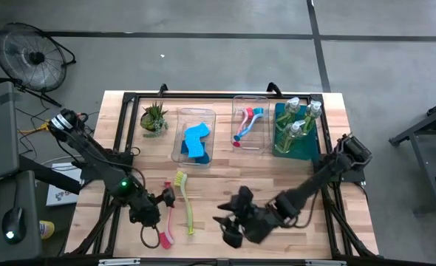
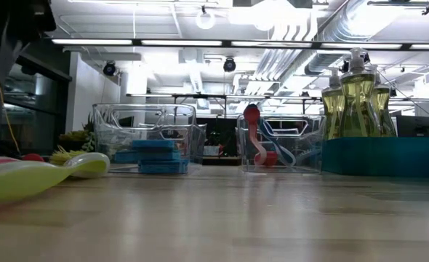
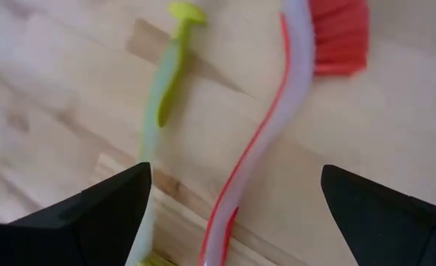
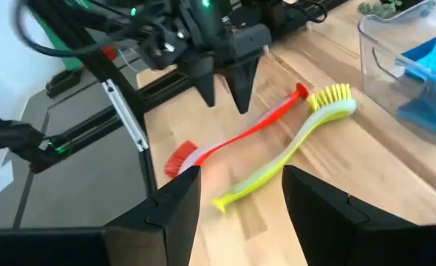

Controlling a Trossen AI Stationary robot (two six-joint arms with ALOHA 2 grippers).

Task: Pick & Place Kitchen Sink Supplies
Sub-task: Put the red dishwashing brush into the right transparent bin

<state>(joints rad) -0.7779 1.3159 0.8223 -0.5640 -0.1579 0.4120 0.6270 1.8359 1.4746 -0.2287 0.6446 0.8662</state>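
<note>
Your left gripper hovers with fingers spread wide and empty over the red dish brush near the table's front edge, left of centre. The yellow-green dish brush lies just beside it. Your right gripper waits half open, holding nothing, at the front edge's middle. Blue sponges, two more brushes and soap bottles sit in bins along the back edge.

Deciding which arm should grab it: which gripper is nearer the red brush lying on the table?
Left. The left gripper hangs open right over the red brush; the right gripper sits farther off, beyond the yellow-green brush.
</note>
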